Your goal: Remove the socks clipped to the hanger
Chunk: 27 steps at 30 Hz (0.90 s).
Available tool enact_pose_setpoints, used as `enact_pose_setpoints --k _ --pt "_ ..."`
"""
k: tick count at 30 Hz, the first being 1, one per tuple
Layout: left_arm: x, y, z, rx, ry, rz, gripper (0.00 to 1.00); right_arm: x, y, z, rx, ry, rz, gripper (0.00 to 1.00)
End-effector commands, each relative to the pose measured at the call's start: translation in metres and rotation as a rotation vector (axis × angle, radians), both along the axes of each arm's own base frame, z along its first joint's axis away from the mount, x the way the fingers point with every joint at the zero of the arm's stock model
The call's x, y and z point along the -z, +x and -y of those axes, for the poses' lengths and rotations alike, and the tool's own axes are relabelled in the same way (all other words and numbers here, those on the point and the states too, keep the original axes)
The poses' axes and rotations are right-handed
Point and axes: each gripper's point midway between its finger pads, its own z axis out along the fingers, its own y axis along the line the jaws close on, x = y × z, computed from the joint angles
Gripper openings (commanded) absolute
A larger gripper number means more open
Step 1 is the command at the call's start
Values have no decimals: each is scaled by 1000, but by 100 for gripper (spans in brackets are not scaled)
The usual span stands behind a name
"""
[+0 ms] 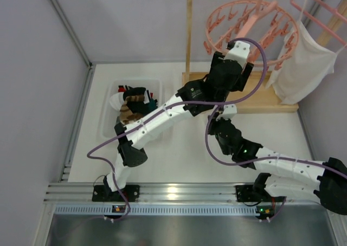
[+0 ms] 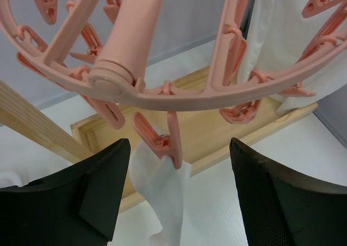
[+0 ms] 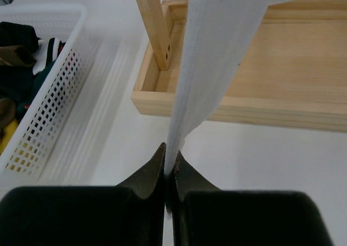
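- Step in hand, as I read it: freeing the white sock from its pink peg on the ring hanger.
- Left gripper: jaws spread wide, one finger on each side of the peg, touching neither peg nor sock.
- Right gripper: fingers pressed together, pinching the sock's lower end. The sock runs taut up and out of the right wrist view.
- Where the sock is: its top edge is in the peg under the ring's rim and its tail is in your right jaws, above the table just in front of the wooden stand base.
- To do it well: close the left fingers on the peg's upper tails, not on the fabric, so that the peg's jaw opens.
- Keep the right pull light and straight down. A hard tug would likely swing the ring on its hook and take the peg out from between the left fingers.
- White perforated basket, to the left of the stand: holds a loose heap of socks, dark, brown, teal and yellow showing.
- The stand base is a shallow tray; the part in view holds only the upright post.
- The other pegs in view carry nothing, so this looks like the last sock.
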Motion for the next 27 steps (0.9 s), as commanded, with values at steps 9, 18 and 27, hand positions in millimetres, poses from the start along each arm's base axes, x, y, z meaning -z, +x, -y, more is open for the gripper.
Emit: enact_pose_setpoints --k 9,18,27 --pt "-33 16 -9 -26 -99 59 71 -29 -9 -12 -45 71 46 0" --pt "-28 25 -3 12 -107 57 67 -33 -12 -18 -79 73 58 0" --pt "-19 37 -1 12 -106 46 61 -36 -18 -21 -118 93 64 0"
